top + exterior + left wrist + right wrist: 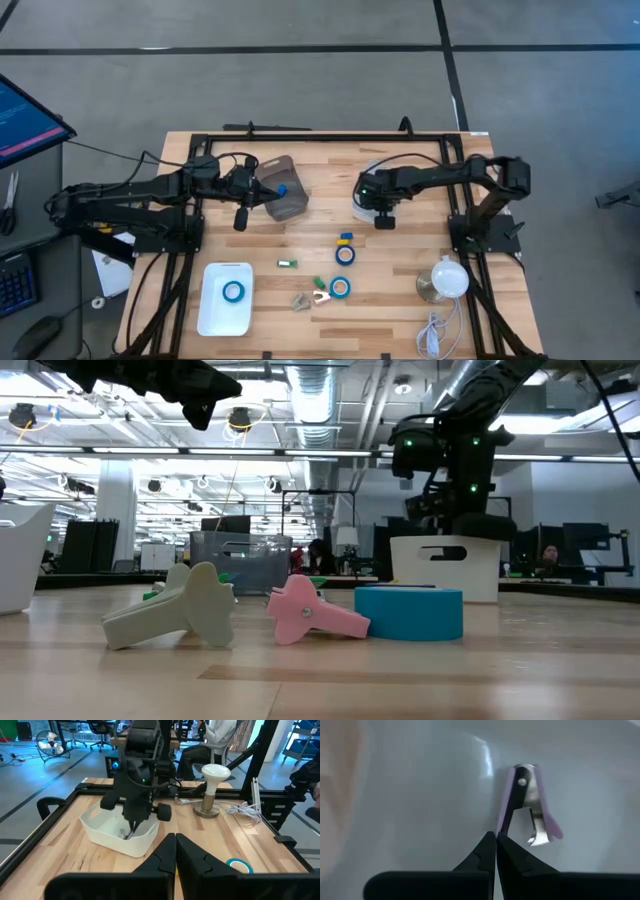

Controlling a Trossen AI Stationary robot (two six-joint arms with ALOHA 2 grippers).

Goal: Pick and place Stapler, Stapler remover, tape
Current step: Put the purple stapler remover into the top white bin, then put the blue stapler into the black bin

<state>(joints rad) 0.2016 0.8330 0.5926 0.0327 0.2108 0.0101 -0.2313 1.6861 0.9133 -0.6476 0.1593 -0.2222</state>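
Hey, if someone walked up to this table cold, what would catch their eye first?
Probably the bright blue tape rolls scattered mid-table, one already in the white tray at the near left. Next, the right pincer, shut, holding a purple staple remover inside the white bin, and the white lamp at the near right.

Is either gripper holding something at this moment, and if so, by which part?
One thing is held. The right gripper is shut on one handle end of a purple staple remover in the white bin. The left gripper is shut too, with nothing between its fingers.
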